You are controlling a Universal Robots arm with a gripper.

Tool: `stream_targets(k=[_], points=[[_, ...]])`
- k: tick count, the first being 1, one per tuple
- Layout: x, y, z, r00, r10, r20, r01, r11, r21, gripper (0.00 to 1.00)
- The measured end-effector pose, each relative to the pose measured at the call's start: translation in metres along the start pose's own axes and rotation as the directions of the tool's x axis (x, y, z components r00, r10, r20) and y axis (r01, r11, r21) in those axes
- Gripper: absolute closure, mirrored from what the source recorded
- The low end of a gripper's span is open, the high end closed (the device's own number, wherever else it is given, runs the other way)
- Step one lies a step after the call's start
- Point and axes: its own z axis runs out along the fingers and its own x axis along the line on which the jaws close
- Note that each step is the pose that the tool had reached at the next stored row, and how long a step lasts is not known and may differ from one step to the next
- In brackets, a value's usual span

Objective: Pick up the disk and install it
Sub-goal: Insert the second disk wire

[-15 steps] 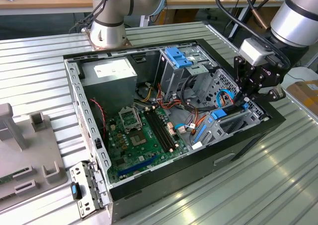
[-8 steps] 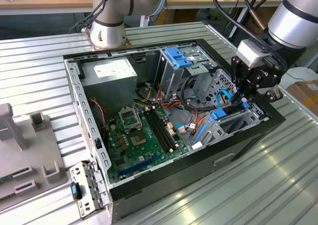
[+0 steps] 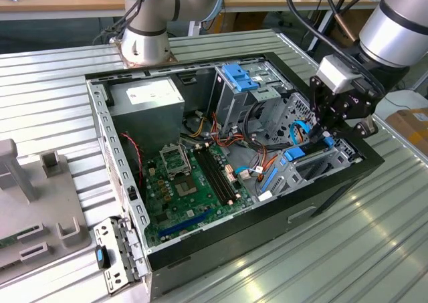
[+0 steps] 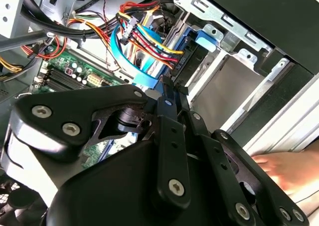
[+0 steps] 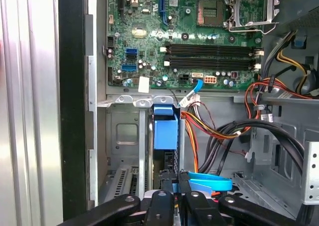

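Ribbed metal sheeting (image 3: 374, 249) covers the work surface, and on it lies an open black computer case (image 3: 221, 243) with the green motherboard (image 3: 190, 182) visible inside. Behind the case stands the base of a second grey arm (image 3: 144, 45). In the exterior view the gripper (image 3: 332, 130) reaches down into the case at the exterior view's right, just above the grey drive bay (image 3: 314, 166). In the first wrist view the fingers (image 5: 168, 183) are nearly together and press on the edge of the disk (image 5: 165, 128), which stands on its edge in the bay slot, with its blue carrier rail on top. A light blue flat cable (image 5: 209, 180) lies just beside the fingers. The power-supply box (image 3: 148, 106) has a white label, but the print on it cannot be read. A small white sticker (image 5: 144, 84) on the motherboard is also not readable.
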Motion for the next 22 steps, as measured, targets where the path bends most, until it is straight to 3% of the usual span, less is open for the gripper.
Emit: stream_targets(k=[6, 19, 22], points=[[0.0002, 0.0009, 0.0033, 0.9999, -0.015, 0.0008, 0.015, 0.9998, 0.0126, 0.84], [0.0005, 0.0012, 0.0094, 0.9999, -0.015, 0.0010, 0.015, 0.9998, 0.0136, 0.84], [0.0010, 0.0015, 0.0159, 0.9999, -0.015, 0.0006, 0.015, 0.9998, 0.0136, 0.84]])
